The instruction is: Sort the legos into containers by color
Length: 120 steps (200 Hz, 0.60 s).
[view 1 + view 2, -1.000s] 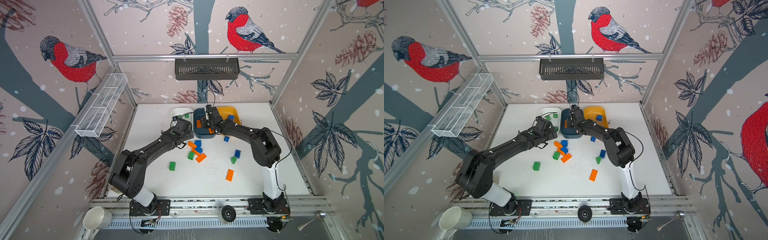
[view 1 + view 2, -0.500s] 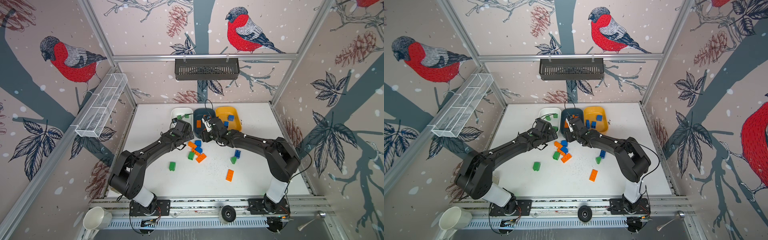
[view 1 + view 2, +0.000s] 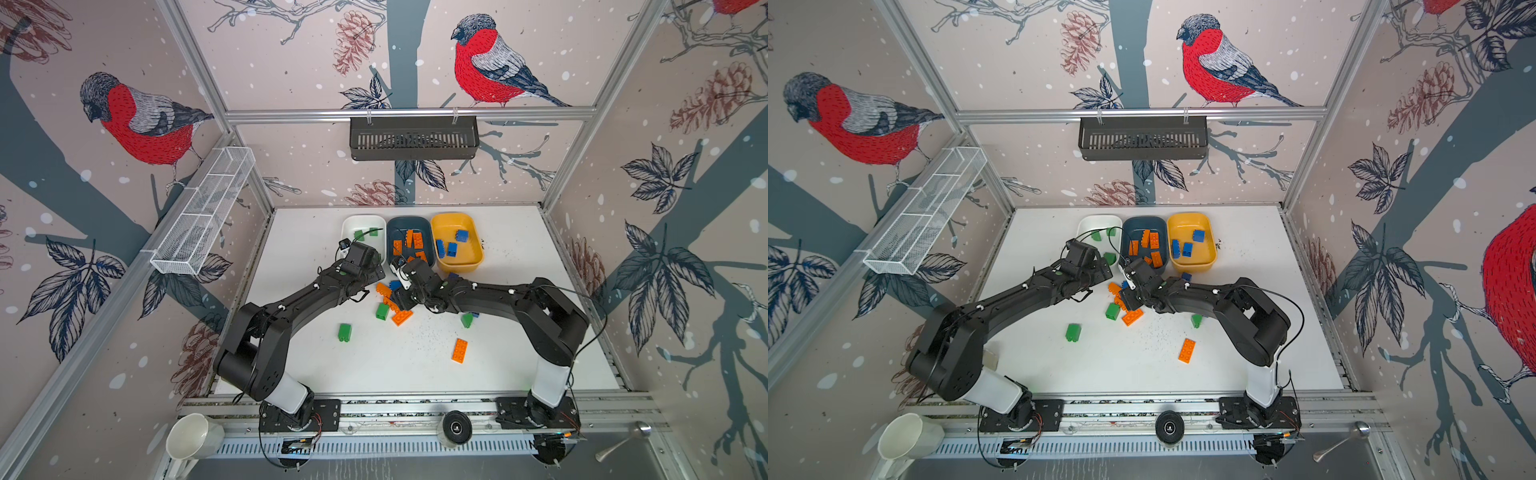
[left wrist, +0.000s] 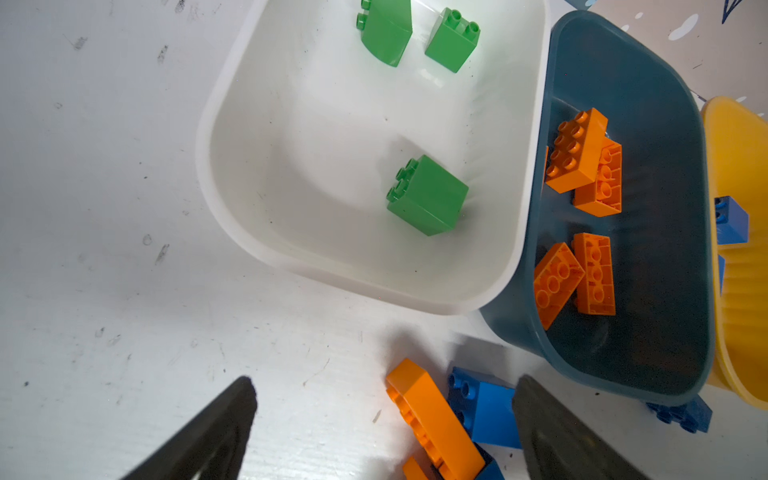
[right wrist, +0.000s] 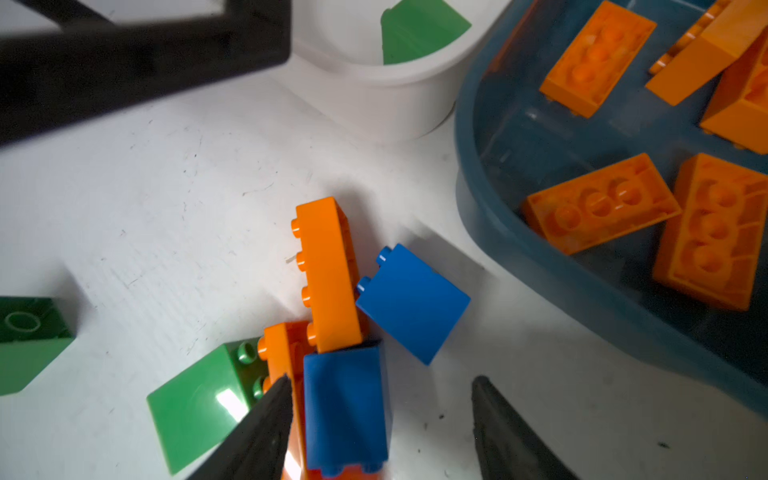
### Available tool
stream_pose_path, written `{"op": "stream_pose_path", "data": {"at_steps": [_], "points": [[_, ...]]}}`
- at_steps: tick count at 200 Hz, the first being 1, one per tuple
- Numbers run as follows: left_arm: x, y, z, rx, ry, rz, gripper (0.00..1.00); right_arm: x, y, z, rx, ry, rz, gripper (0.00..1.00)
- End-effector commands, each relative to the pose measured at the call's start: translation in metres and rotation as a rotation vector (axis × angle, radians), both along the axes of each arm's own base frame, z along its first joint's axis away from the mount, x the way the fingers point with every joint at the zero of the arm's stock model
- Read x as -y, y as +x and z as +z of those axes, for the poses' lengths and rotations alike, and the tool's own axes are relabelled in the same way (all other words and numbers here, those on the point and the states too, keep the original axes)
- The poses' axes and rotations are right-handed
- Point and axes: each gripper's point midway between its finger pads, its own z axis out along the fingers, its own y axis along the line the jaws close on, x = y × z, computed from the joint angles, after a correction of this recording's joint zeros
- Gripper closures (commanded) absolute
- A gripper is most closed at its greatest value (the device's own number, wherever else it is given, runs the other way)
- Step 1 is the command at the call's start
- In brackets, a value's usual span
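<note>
Chunky studded bricks: short green ones (image 4: 428,195) lie in the white tub (image 3: 347,226), long orange ones (image 4: 575,151) in the teal tub (image 3: 409,219) and blue ones (image 3: 461,235) in the yellow tub (image 3: 469,254), at upper centre in both top views. More lie loose just below. The right gripper (image 5: 381,379) has left the teal tub and hangs, jaws apart, over a loose blue brick (image 5: 345,403). The left gripper (image 4: 384,386) stays spread wide.
</note>
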Motion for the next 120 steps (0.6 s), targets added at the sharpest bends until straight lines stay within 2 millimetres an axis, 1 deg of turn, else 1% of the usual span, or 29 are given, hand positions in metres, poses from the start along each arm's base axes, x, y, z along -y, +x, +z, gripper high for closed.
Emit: {"op": "stream_pose_path", "data": {"at_steps": [1, 41, 69, 99, 120], "points": [[0.001, 0.003, 0.005, 0.022, -0.014, 0.003, 0.03, 0.003, 0.003, -0.007, -0.007, -0.028, -0.027, 0.34], [0.001, 0.004, 0.003, 0.015, -0.017, 0.003, 0.03, -0.002, -0.003, -0.019, -0.049, -0.047, 0.009, 0.39], [0.005, 0.004, 0.001, 0.008, -0.026, -0.007, 0.03, -0.003, -0.007, -0.023, -0.064, -0.054, 0.023, 0.40], [0.005, 0.005, -0.001, 0.000, -0.023, -0.011, 0.03, 0.000, -0.011, -0.024, -0.068, -0.067, 0.028, 0.42], [0.006, 0.005, -0.001, 0.002, -0.024, -0.011, 0.03, 0.004, -0.016, -0.019, -0.062, -0.063, 0.039, 0.43]]}}
